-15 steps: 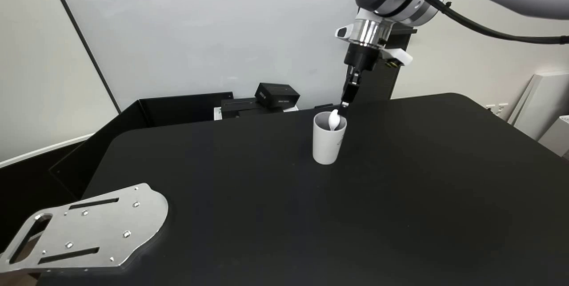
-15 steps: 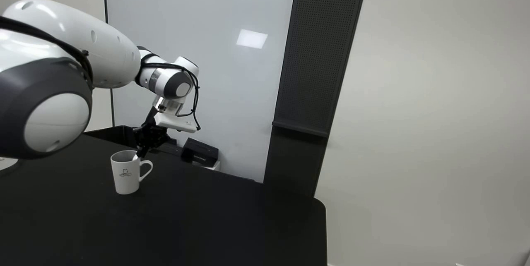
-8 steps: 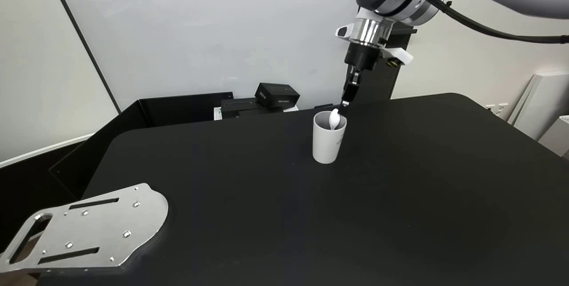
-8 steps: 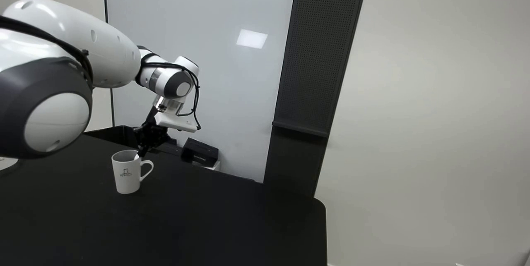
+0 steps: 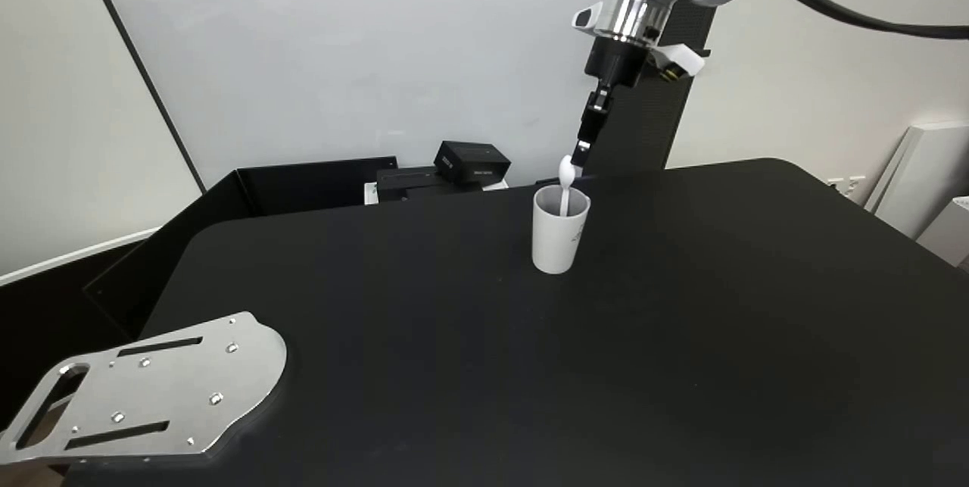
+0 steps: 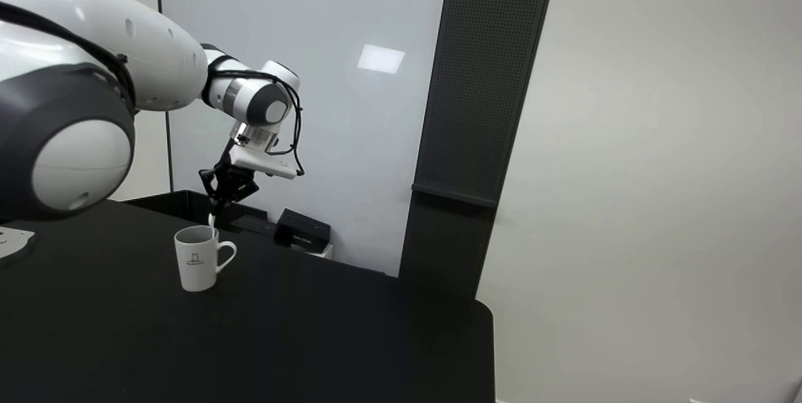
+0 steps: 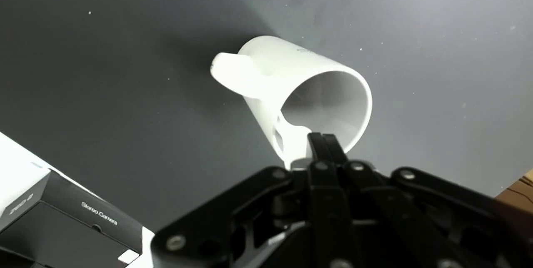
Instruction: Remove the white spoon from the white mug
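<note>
In an exterior view, I held the gripper (image 5: 579,161) above and right of the frame's centre, its tips pinching the white spoon (image 5: 567,171) near the bowl; the spoon stood nearly upright, bowl uppermost and clear of the rim, its lower end inside the white mug (image 5: 555,245), which stood on the black table (image 5: 454,366). A silver slotted plate (image 5: 174,385) occupied the lower left. In an exterior view, my arm (image 6: 153,58) entered from the upper left; the mug's handle (image 6: 234,250) pointed right, and the spoon showed as a thin white strip between gripper and rim. In the wrist view, I saw the fingers (image 7: 318,147) close together just below and right of centre, beside the spoon's glare-washed bowl; a black box (image 7: 70,232) lettered "Stereo Camera" appeared at the lower left.
</note>
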Motion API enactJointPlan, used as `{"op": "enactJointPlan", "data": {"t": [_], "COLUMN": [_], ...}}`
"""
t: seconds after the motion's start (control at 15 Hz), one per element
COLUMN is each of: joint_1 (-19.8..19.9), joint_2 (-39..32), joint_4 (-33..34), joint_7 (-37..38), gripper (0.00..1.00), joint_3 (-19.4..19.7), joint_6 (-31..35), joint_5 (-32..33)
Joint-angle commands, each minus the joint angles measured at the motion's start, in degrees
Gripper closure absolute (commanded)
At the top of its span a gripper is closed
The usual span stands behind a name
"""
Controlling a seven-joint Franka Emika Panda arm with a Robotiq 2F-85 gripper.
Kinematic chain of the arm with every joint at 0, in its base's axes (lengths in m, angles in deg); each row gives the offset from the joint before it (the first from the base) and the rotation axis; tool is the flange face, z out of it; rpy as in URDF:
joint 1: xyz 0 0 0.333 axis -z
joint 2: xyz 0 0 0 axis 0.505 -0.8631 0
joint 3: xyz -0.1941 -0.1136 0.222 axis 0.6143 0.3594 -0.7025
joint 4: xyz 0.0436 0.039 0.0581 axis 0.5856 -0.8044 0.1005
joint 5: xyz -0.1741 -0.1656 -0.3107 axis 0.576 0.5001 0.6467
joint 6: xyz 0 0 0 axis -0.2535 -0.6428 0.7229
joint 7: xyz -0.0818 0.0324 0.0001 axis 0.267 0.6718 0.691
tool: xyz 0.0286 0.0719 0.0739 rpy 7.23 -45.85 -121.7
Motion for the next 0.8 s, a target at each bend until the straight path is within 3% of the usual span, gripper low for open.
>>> {"op": "enactJointPlan", "data": {"t": [0.0, 0.07, 0.73], "joint_1": [-0.99, -0.35, 0.54], "joint_2": [-0.47, 3.81, 12.15], "joint_4": [8.07, 2.02, 2.65], "joint_7": [5.24, 5.74, 11.72], "gripper": [1.0, 1.0, 1.0], "joint_3": [0.55, 0.63, 0.82], "joint_6": [-5.86, -4.01, -9.67], "joint_5": [0.8, 0.44, 0.61]}}
